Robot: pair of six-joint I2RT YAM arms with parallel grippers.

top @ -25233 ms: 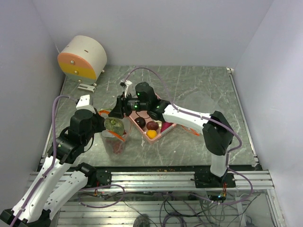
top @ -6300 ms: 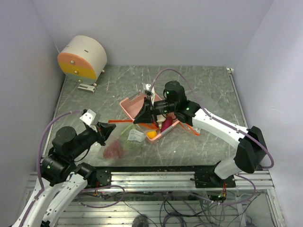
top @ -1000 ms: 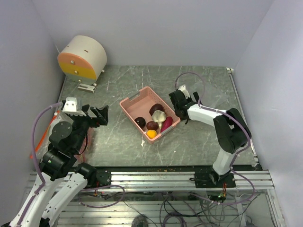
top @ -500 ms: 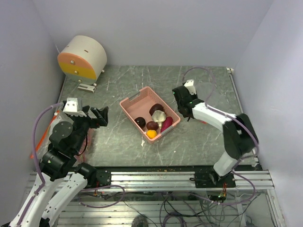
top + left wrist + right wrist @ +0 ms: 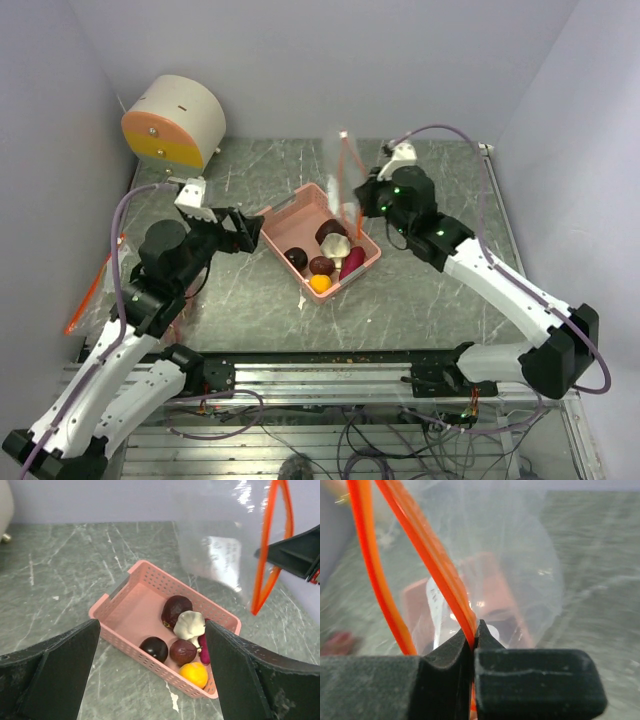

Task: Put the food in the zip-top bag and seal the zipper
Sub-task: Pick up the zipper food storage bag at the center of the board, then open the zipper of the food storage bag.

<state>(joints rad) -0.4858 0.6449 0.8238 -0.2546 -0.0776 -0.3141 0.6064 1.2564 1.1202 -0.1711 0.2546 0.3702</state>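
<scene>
The food lies in the pink basket [image 5: 283, 212]: a whitish bulb [image 5: 189, 624], dark purple and red fruits [image 5: 182, 652], a small orange fruit [image 5: 193, 674] and a magenta piece [image 5: 352, 264]. My right gripper [image 5: 473, 631] is shut on the orange-red zipper [image 5: 436, 566] of the clear zip-top bag [image 5: 216, 547]. It holds the bag in the air above the basket's far right side [image 5: 337, 168]. In the top view the right gripper [image 5: 361, 207] sits just behind the basket. My left gripper [image 5: 243, 230] is open and empty, left of the basket and facing it.
A round white drum with an orange and yellow face [image 5: 175, 122] stands at the back left. An orange strip [image 5: 92, 287] lies along the table's left edge. A small white scrap [image 5: 303, 300] lies in front of the basket. Walls close the table on three sides.
My right gripper has shut on the bag's zipper and lifted the bag from the table to above the basket. My left arm has swung forward and right, toward the basket.
</scene>
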